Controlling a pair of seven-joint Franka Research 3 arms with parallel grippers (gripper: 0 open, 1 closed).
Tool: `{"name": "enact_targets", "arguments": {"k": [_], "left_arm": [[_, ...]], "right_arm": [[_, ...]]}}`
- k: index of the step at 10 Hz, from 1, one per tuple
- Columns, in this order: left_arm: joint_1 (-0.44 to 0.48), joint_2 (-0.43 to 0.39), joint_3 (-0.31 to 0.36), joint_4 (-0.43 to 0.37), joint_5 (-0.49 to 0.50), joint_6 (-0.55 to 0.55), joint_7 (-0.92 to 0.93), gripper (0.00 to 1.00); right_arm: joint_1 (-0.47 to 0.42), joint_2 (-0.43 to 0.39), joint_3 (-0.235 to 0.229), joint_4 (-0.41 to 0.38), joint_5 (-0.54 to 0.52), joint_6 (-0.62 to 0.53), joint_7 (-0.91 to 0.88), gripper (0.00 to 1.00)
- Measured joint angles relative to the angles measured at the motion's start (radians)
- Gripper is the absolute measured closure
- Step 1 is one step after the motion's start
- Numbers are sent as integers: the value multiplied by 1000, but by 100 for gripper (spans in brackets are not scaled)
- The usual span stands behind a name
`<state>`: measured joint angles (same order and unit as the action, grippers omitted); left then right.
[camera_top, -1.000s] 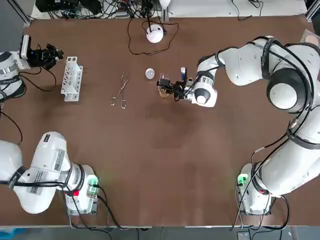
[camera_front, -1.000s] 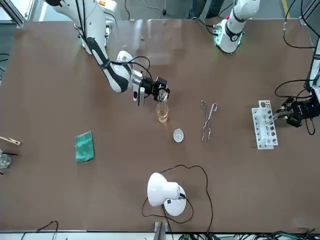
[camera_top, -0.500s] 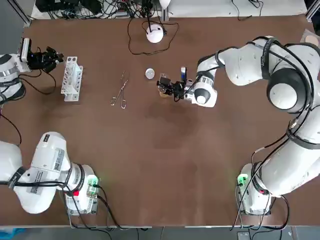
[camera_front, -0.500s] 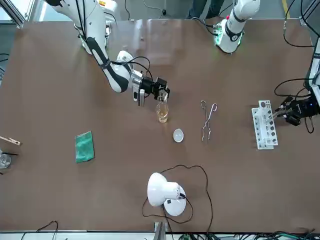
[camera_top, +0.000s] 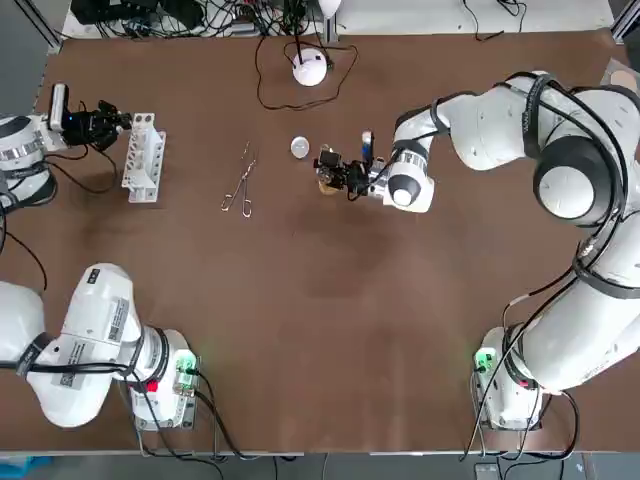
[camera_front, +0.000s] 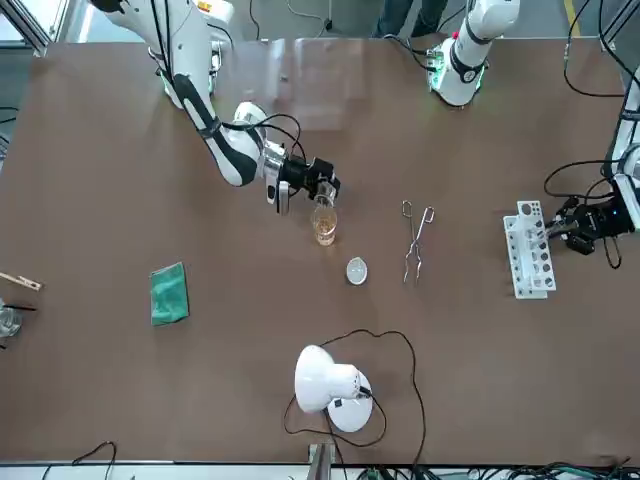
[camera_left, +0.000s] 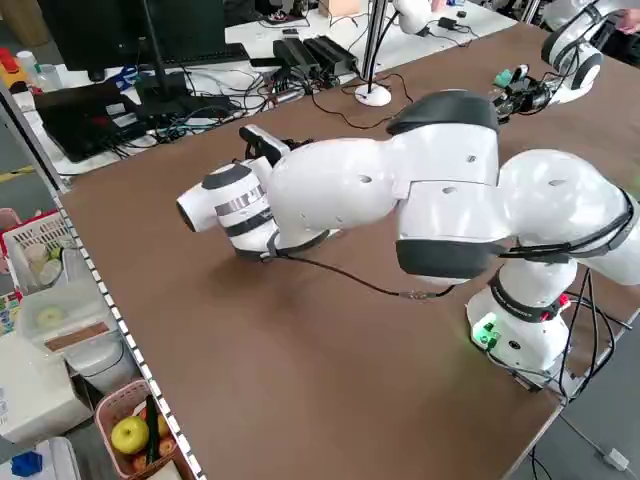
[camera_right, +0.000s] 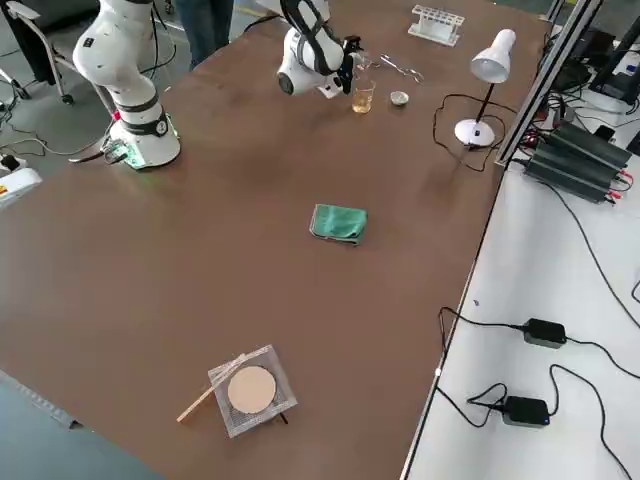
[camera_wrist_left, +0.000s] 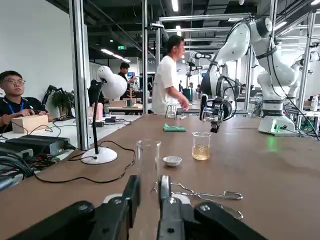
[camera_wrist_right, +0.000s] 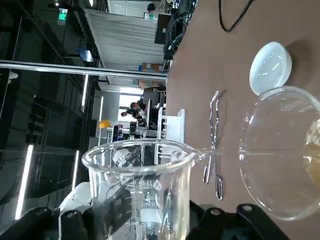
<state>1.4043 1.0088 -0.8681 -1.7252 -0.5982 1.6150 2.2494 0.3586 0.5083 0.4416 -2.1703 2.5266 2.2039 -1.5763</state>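
Small beaker (camera_wrist_right: 140, 185): clear glass, printed markings on the wall, pour lip on the rim. It's clamped between the right gripper (camera_front: 318, 182) fingers, tipped on its side. The lip is above the rim of a second beaker (camera_wrist_right: 285, 150) just past the fingertips. That one stands upright on the table (camera_front: 120, 150) with amber liquid in the bottom. Farther out from the fingertips we see a white dish (camera_wrist_right: 270, 67) and tongs (camera_wrist_right: 215, 145). Only the right wrist view gives us the lip-to-rim gap. From the top, the right gripper (camera_top: 340, 172) sits over the second beaker (camera_top: 326, 185) and we can't make out the held glass. The front view shows the amber level (camera_front: 324, 228) side-on. The left gripper (camera_top: 105, 118) fingers are closed on a clear test tube (camera_wrist_left: 149, 160), held upright, with the white rack (camera_top: 142, 157) just ahead of the fingertips. The tube shows only in the left wrist view; elsewhere it's too small to tell.
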Motion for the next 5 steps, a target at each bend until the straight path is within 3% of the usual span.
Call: {"name": "enact_targets", "arguments": {"k": [5], "left_arm": [[-27, 20, 37, 25, 0, 4, 5, 79]], "right_arm": [[0, 0, -1, 4, 0, 16, 36, 62]]}}
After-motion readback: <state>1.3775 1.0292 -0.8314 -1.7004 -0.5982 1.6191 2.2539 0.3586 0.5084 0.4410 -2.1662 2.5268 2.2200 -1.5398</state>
